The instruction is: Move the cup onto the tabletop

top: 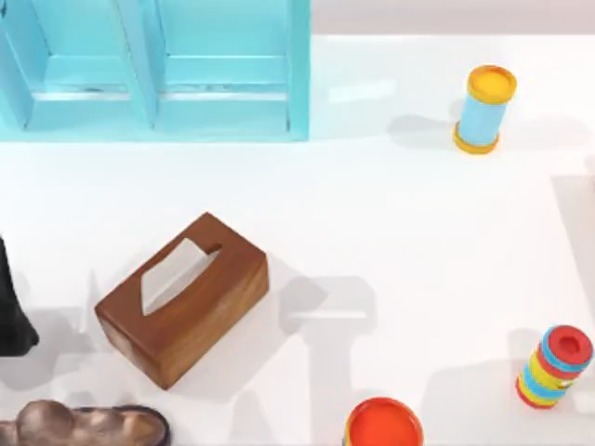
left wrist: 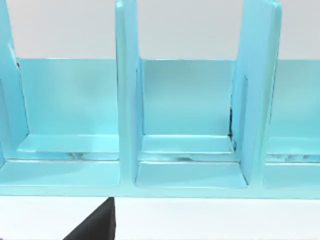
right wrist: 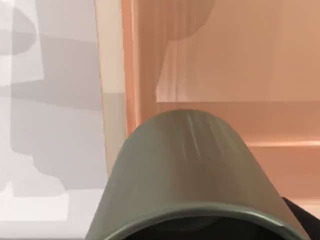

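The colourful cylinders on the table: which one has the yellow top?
The light-blue cylinder, standing far back on the table's right side. The rainbow-striped cylinder, nearer the front right, has a red top with blue rim instead.

Little of the robot is on show. The left arm (top: 13, 311) is a matte black, tapering bulk at the top view's left edge. A black wedge sits at the left wrist view's bottom edge, another dark sliver at the right wrist view's lower right corner.

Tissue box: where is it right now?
In the top view the wooden tissue box sits on the tabletop, left of centre, in front of the turquoise shelf unit.
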